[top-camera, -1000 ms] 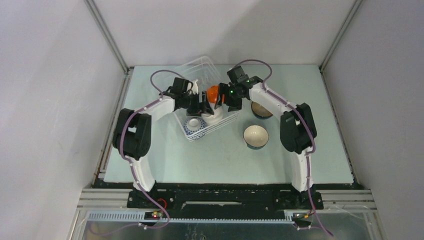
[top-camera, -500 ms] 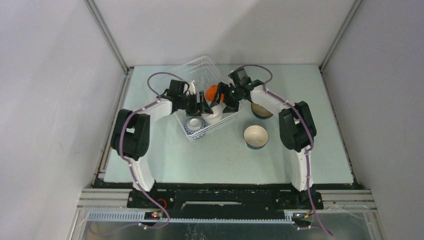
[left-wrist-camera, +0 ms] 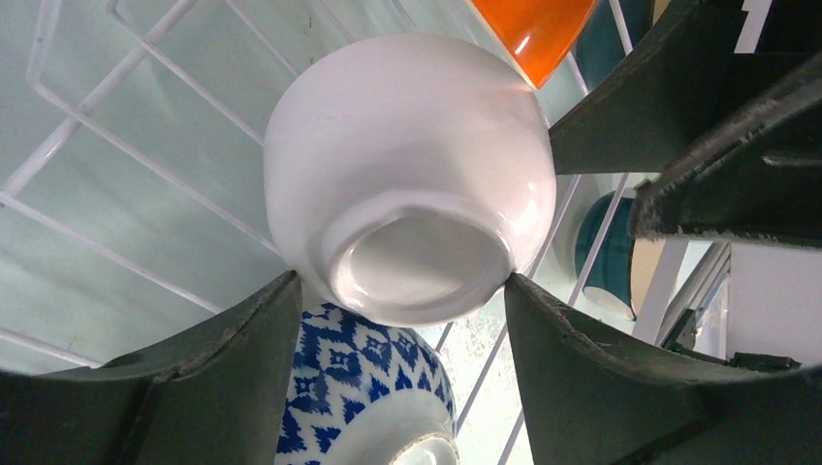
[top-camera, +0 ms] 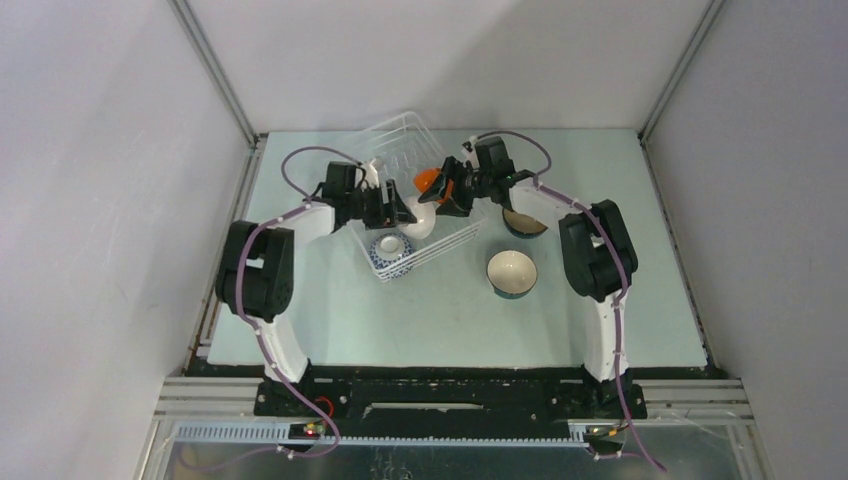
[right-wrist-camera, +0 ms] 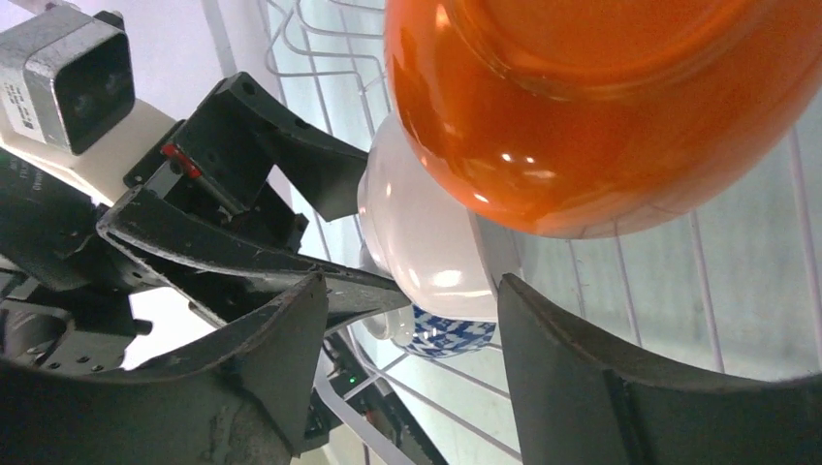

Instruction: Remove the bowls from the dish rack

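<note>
Pick step: left gripper [left-wrist-camera: 399,281] has jaws spread round the upturned white bowl [left-wrist-camera: 407,165] in the dish rack [top-camera: 440,250], bite unconfirmed; right gripper [right-wrist-camera: 407,281] gapes empty beside the orange bowl [right-wrist-camera: 601,116]. Next I'd clamp left and lift without the arms clashing.

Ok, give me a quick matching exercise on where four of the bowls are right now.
1 white bowl
2 orange bowl
3 blue patterned bowl
4 cream-lined bowl

A on the table, right of the rack
B rack's near corner, upside down
C between the fingers of the left end effector
D just beyond the open right end effector

Pairs: 1-C, 2-D, 3-B, 4-A
</note>
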